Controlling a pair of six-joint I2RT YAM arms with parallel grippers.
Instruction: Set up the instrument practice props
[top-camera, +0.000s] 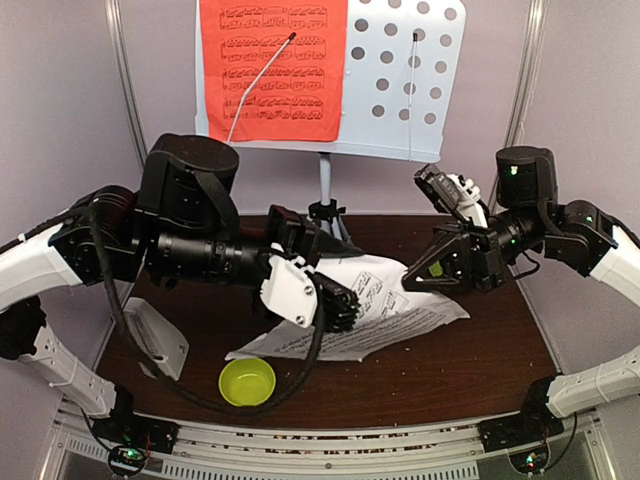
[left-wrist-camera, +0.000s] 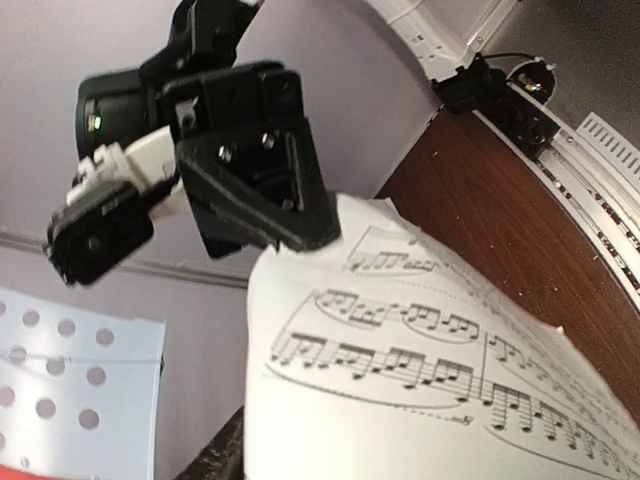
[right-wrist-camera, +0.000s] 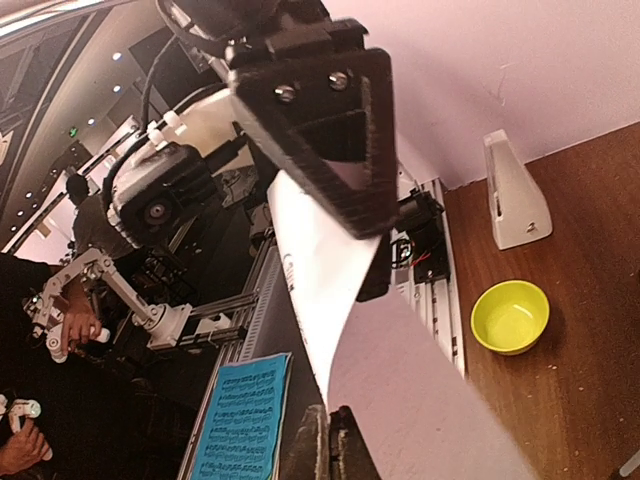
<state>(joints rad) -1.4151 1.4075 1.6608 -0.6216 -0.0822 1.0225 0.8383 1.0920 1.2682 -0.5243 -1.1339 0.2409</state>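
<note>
Since the red sheet (top-camera: 270, 70) already covers the left half of the music stand (top-camera: 410, 80) at the back, its perforated right half stands bare. That, I judge, is where the white sheet (top-camera: 400, 310) belongs. The white sheet hangs between the two arms, raised at its far edge while its near corner hangs clear of the table (top-camera: 450, 370). Held so, it can be swung up to the stand's ledge without dragging.

The left arm stretches across the middle, with the left gripper (top-camera: 340, 300) at the sheet's left edge; whether it grips the paper or stands loose I cannot tell. The right arm reaches in from the side, wrist bent low and inward. The right gripper (top-camera: 415, 275) is clenched on the sheet's upper corner, which the left wrist view shows pinched flat.

The metronome (top-camera: 158, 340) sits at the table's left, well apart from the sheet, and the bowl (top-camera: 247, 381) sits near the front edge.
</note>
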